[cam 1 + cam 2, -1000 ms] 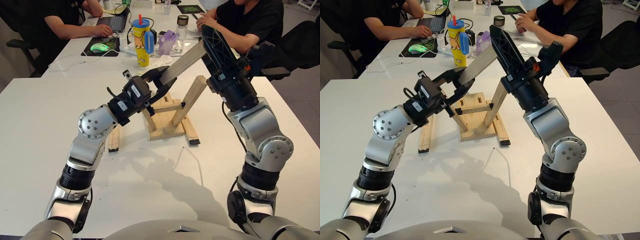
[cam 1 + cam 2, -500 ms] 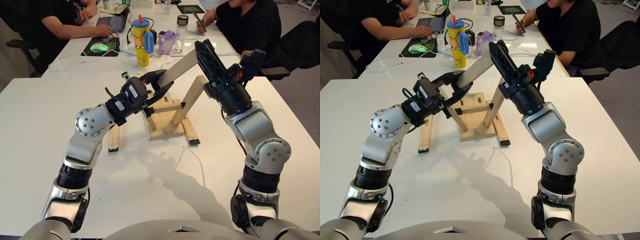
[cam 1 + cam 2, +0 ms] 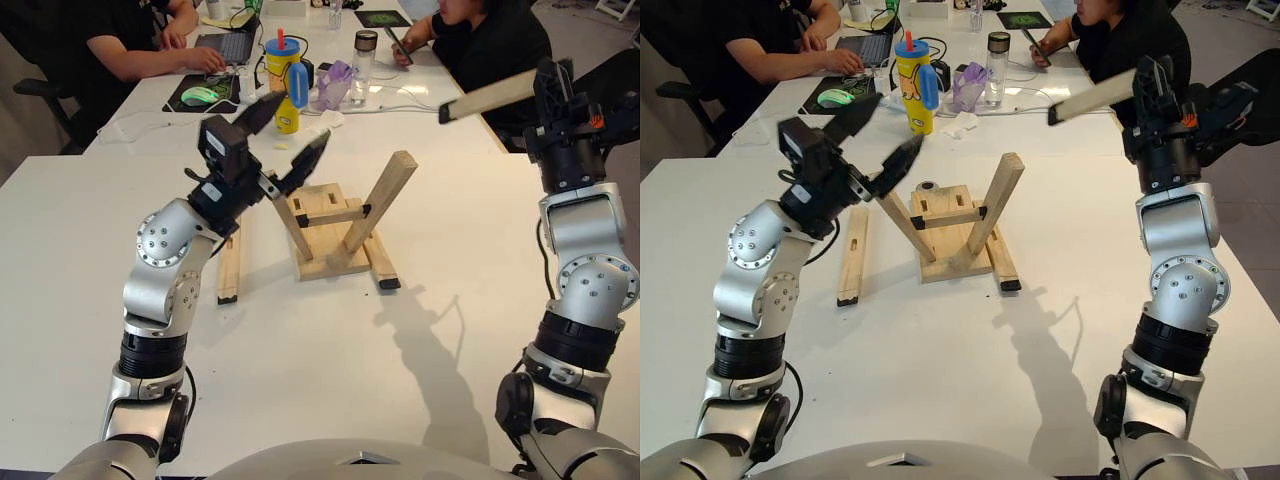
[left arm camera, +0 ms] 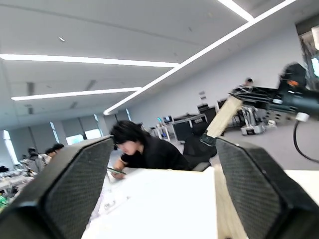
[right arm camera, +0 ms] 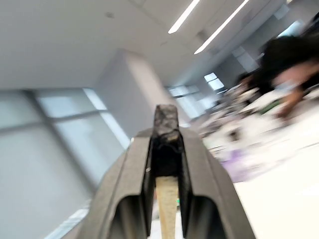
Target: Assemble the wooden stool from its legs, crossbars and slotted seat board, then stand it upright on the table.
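Observation:
The partly built stool lies upside down on the white table: its slotted seat board (image 3: 335,258) is flat, with two legs (image 3: 381,199) leaning up from it and a crossbar (image 3: 334,215) between them. My left gripper (image 3: 298,120) hovers open just left of and above those legs, holding nothing; its pads (image 4: 65,194) stand wide apart. My right gripper (image 3: 548,85) is raised high at the right, shut on a loose wooden leg (image 3: 490,97) that points left; the same leg (image 5: 167,204) sits between its fingers. Another wooden piece (image 3: 230,265) lies on the table left of the stool.
A second table behind carries a yellow cup (image 3: 283,85), a clear bottle (image 3: 364,60), a purple bag (image 3: 334,84), a green mouse (image 3: 200,95) and a laptop (image 3: 226,45). People sit there, touching none of the stool parts. The near table (image 3: 330,380) is bare apart from the stool parts.
My right gripper swung to the right, carrying the wooden leg away from the stool. My left gripper let go of that leg's end, rose and tipped upward, open.

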{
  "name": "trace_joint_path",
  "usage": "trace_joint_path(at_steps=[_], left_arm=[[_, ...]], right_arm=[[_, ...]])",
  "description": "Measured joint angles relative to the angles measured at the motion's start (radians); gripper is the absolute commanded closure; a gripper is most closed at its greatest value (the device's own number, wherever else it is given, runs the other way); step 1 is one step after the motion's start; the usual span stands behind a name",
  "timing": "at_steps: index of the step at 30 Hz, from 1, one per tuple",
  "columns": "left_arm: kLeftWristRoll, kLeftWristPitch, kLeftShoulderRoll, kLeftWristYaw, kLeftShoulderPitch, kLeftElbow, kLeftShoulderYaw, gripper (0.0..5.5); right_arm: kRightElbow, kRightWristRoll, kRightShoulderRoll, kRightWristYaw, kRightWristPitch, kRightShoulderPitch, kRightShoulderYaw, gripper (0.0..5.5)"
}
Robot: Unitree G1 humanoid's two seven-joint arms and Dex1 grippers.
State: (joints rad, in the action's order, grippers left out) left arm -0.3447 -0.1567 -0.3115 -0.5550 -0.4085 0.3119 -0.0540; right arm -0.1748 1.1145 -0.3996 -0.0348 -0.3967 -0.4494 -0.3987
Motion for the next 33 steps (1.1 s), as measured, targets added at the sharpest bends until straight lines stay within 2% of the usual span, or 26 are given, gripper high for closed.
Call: trace_joint_path(at_steps=[3,7,13,15,17,21,33], left_arm=[[0.098,-0.003,-0.018,0.021,-0.01,-0.036,-0.045,1.77],[0.2,0.039,-0.047,0.074,-0.044,-0.097,-0.041,1.77],[0.377,0.084,-0.167,0.128,-0.096,-0.238,-0.029,1.77],[0.346,0.067,-0.149,0.112,-0.085,-0.246,-0.028,1.77],[0.283,0.035,-0.083,0.092,-0.062,-0.233,-0.047,1.77],[0.208,0.028,0.012,0.098,-0.067,-0.078,-0.065,1.77],[0.222,0.023,0.071,0.16,-0.011,-0.023,-0.085,1.77]], right_arm=[[0.079,-0.093,0.048,0.059,0.005,0.072,0.056,5.09],[0.203,-0.164,0.129,0.137,0.025,0.109,0.097,5.09],[0.315,-0.246,0.224,0.209,0.04,0.124,0.132,5.09],[0.327,-0.278,0.238,0.211,0.042,0.121,0.14,5.09],[0.333,-0.328,0.252,0.203,0.042,0.121,0.157,5.09],[0.317,-0.44,0.261,0.17,0.072,0.122,0.188,5.09],[0.295,-0.507,0.28,0.139,0.055,0.066,0.162,5.09]])
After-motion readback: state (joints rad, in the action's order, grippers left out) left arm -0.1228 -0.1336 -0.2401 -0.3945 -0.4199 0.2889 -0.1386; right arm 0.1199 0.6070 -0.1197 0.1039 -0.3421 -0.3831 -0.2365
